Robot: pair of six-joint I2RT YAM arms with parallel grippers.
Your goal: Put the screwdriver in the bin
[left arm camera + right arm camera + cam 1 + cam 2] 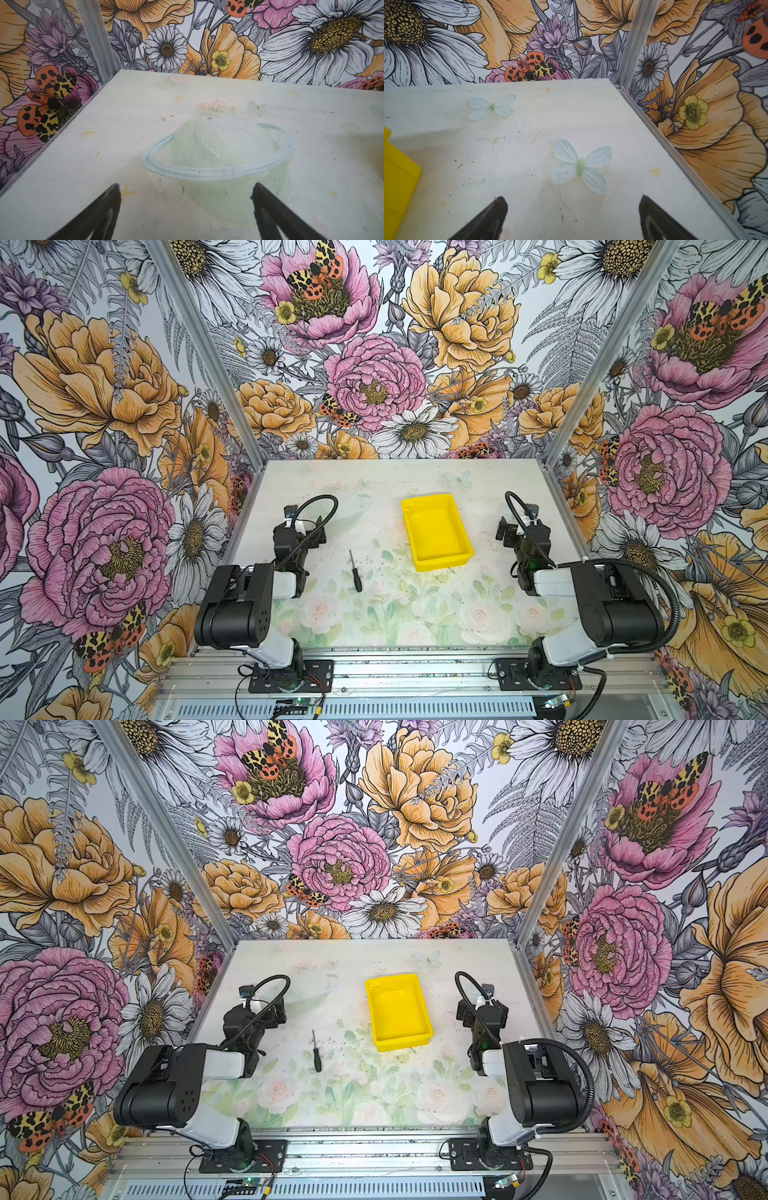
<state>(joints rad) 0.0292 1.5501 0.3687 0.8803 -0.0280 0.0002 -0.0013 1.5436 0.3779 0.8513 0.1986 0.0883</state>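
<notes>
Both top views: slim black-handled screwdriver [355,572] on scuffed desk [415,610] near rectangular yellow plastic bin [444,563]; left pincer [186,187], right pincer [572,200] agape, empty.

- Bin [444,563]: bright yellow all over.
- Screwdriver [355,571]: black handle, dark shaft.
- Table [332,485]: off-white, with faded pink roses, green leaves and tiny orange stars.
- Butterflies [579,166] printed on it: pale blue wings, green bodies.
- Ringed planet [220,149]: pale green, with a light blue ring.
- Walls [374,377]: pink, orange and white flowers outlined in black; orange-yellow moths with black spots.
- Robot arms [232,614]: black and white.
</notes>
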